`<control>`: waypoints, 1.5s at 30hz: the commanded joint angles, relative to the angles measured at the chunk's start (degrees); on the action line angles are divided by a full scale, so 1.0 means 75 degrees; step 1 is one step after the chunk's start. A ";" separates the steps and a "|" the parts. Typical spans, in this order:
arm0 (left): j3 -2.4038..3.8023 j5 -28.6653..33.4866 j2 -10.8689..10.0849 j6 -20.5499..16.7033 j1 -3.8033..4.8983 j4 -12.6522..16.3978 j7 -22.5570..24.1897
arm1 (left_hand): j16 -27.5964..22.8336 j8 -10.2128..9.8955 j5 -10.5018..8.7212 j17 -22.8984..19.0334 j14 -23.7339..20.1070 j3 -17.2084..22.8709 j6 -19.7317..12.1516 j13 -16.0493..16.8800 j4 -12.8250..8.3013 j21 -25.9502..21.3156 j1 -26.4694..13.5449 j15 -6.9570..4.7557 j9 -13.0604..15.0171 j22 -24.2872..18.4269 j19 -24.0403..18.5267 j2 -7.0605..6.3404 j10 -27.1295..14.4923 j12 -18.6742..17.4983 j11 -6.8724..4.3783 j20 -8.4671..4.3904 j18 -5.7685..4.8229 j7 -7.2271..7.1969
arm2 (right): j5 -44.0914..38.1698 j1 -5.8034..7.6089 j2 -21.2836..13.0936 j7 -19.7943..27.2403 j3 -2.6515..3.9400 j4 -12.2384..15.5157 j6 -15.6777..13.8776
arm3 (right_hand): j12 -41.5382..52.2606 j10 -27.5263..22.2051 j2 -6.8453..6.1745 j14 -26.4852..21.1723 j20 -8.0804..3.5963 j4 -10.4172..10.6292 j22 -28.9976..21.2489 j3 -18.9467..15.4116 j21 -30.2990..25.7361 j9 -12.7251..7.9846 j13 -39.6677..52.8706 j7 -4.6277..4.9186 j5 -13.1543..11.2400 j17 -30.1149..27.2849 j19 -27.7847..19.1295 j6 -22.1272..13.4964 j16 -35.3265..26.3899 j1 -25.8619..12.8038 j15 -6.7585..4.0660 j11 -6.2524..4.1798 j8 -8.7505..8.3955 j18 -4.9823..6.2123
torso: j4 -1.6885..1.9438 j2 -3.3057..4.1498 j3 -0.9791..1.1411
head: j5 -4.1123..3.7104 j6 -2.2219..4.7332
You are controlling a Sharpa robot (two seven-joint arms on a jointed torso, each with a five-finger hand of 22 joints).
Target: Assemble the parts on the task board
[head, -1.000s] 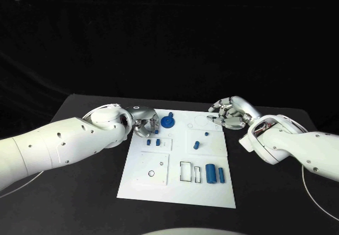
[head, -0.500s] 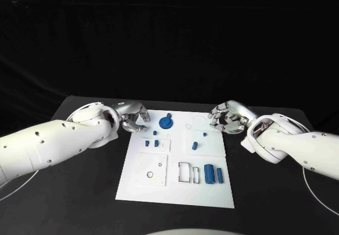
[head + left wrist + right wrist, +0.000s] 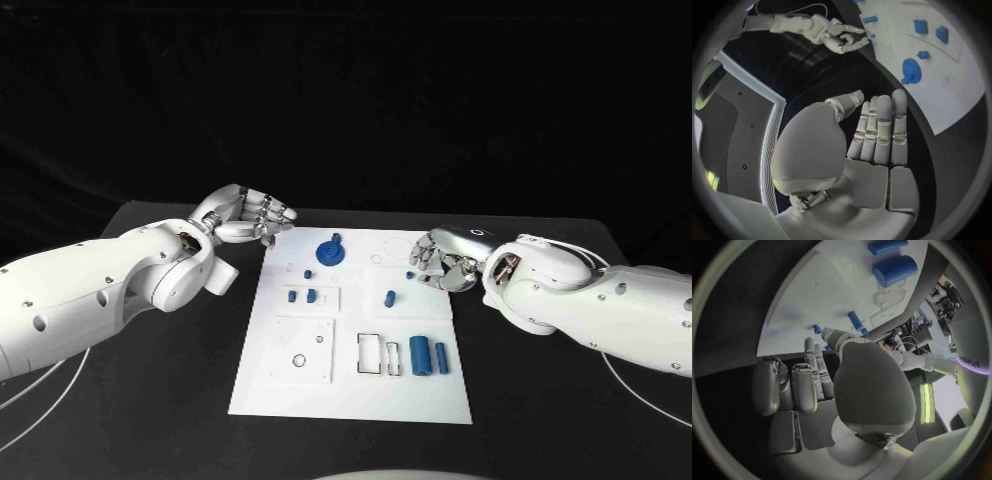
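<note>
Black table (image 3: pixel 159 400), white task board (image 3: pixel 339 385) centred between the arms. Left hand (image 3: pixel 248 217) off the board's far-left corner, fingers straight, side by side, holding nothing. Right hand (image 3: pixel 444 258) over the far-right edge, loosely curled, empty. Blue parts (image 3: pixel 420 353) lie nearer the robot than either hand. Advice: open wide, descend straight onto one part, don't nudge neighbours.

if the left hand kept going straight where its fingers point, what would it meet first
Probably the white task board, near its far edge: the left hand points down and to the right from just off the far-left corner. Depth is unclear.
</note>
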 commanded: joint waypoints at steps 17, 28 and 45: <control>0.0003 0.3036 -0.0206 0.0050 0.0005 0.0460 0.1193 | -0.0034 0.0001 0.0033 -0.0022 -0.0083 -0.0068 -0.0030 0.0013 -0.0012 -0.0084 0.0030 0.0029 0.0001 -0.0036 -0.0024 0.0025 -0.0107 -0.0004 0.0042 -0.0031 0.0112 0.0010 | -0.1495 -0.0175 0.0532 -0.0494 -0.0005 -0.0326 0.0043 | -0.0175 0.0417 0.0215 0.0340 0.0059 -0.0281 0.1039 0.0406 0.0184 -0.0002 -0.0364 0.0023 -0.0137 0.0071 0.0107 0.0328 0.0024 0.0062 0.0050 -0.0005 -0.0047 0.0007 | 0.0017 0.0009 -0.0008 | -0.0029 -0.0086; 0.0003 0.3057 -0.0219 0.0072 0.0006 0.0484 0.1121 | -0.0022 -0.0037 0.0034 -0.0026 -0.0090 -0.0100 -0.0105 0.0026 -0.0024 -0.0102 0.0035 0.0042 -0.0013 -0.0049 -0.0015 0.0034 -0.0140 0.0014 0.0066 -0.0025 0.0109 0.0048 | -0.1626 -0.0277 0.0707 -0.0616 -0.0006 -0.0469 0.0362 | -0.0144 0.0913 0.0395 0.0354 -0.0030 -0.0578 0.1160 0.0714 0.0365 0.0059 -0.0460 -0.0097 -0.0279 0.0107 0.0195 0.0736 0.0056 0.0055 -0.0067 -0.0148 0.0060 -0.0032 | 0.0004 0.0008 0.0005 | -0.0011 -0.0113; 0.0003 0.3043 -0.0203 0.0072 0.0007 0.0490 0.0969 | -0.0017 -0.0052 0.0038 -0.0030 -0.0105 -0.0111 -0.0138 0.0035 -0.0053 -0.0113 0.0069 0.0052 -0.0018 -0.0057 -0.0011 0.0041 -0.0175 0.0026 0.0079 -0.0020 0.0109 0.0065 | -0.2090 -0.0369 0.0891 -0.0931 -0.0037 -0.0486 0.0927 | -0.0152 0.1094 0.0415 0.0361 -0.0086 -0.0752 0.1221 0.0747 0.0452 0.0096 -0.0471 -0.0163 -0.0320 0.0120 0.0236 0.0914 0.0069 -0.0052 -0.0125 -0.0214 0.0103 -0.0053 | -0.0002 0.0000 0.0001 | -0.0042 -0.0151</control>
